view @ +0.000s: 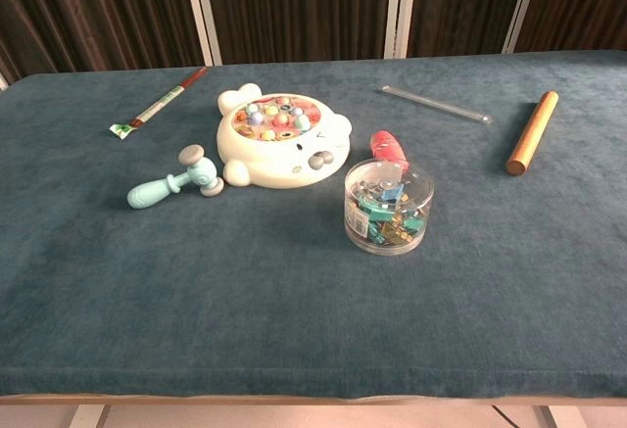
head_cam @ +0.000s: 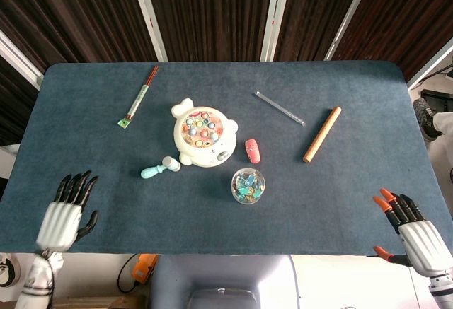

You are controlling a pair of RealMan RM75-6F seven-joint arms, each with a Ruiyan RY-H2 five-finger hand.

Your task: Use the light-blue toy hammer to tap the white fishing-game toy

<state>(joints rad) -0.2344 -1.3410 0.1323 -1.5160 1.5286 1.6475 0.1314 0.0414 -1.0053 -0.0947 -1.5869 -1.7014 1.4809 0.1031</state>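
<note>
Saw hammer (head_cam: 158,169) lying at 8 o'clock beside fishing toy (head_cam: 203,136); judged it light, rigid plastic, best grasped mid-handle; left hand (head_cam: 66,213), right hand (head_cam: 414,232) both spread, empty.

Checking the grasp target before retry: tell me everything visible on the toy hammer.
The toy hammer is light blue, plastic-looking, with a rounded handle and a crosswise head with grey end caps. It lies flat on the blue table, free of either robot hand. Its head points toward the fishing game, close beside the toy's lower-left lobe; contact cannot be told. The handle angles away toward the table's left side.
</note>
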